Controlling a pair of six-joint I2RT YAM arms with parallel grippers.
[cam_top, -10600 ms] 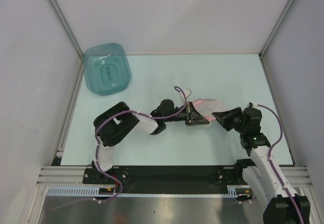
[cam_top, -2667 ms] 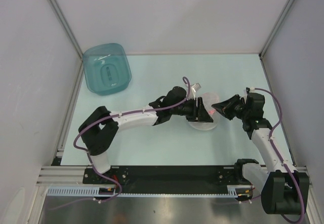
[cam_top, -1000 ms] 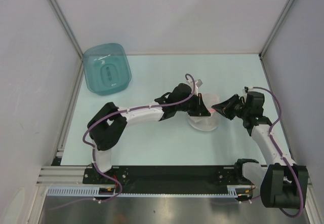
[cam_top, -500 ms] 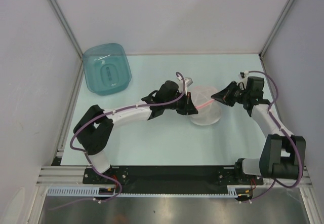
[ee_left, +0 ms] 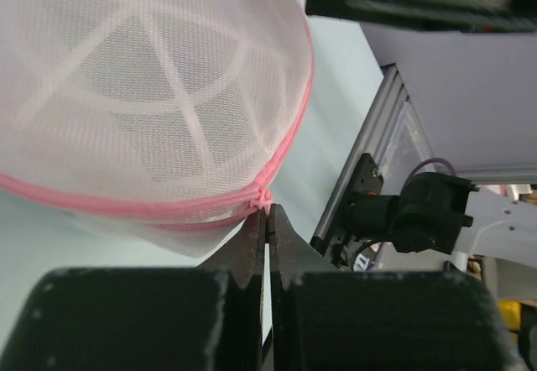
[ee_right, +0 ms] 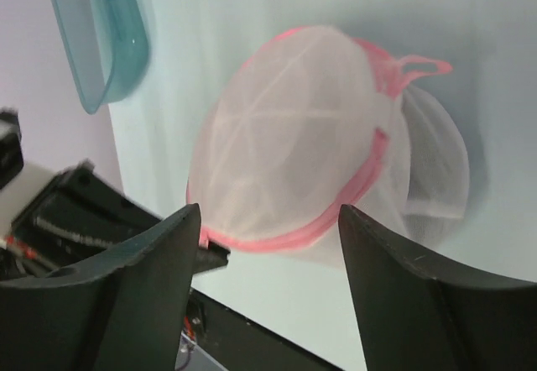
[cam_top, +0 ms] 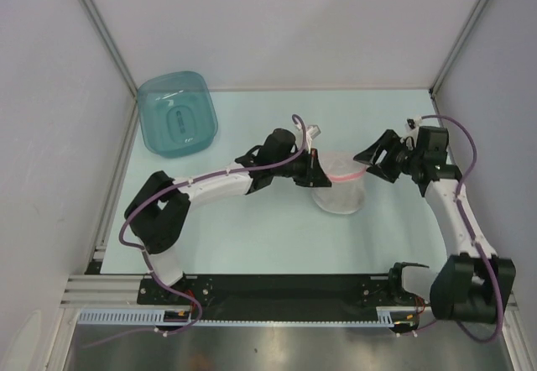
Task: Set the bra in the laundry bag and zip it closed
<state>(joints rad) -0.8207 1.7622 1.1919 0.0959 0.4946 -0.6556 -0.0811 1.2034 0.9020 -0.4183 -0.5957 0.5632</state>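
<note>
The laundry bag (cam_top: 340, 190) is a white mesh dome with pink zipper trim, held up above the table by my left gripper, between both arms. My left gripper (cam_top: 315, 173) is at its left edge; in the left wrist view its tips (ee_left: 267, 213) are shut on the pink zipper end (ee_left: 262, 196). My right gripper (cam_top: 370, 160) hovers just right of the bag, jaws wide open and empty. The right wrist view shows the laundry bag (ee_right: 294, 136) beyond the open right gripper (ee_right: 268, 220), with a pink loop (ee_right: 419, 67) sticking out. No bra shows in any view.
A teal translucent tub (cam_top: 176, 113) stands at the back left of the table, also seen as the tub (ee_right: 101, 35) in the right wrist view. White walls and metal rails enclose the table on three sides.
My right gripper has opened, let go of the bag's pink trim and drawn back slightly to the right. The left gripper stays shut at the zipper.
</note>
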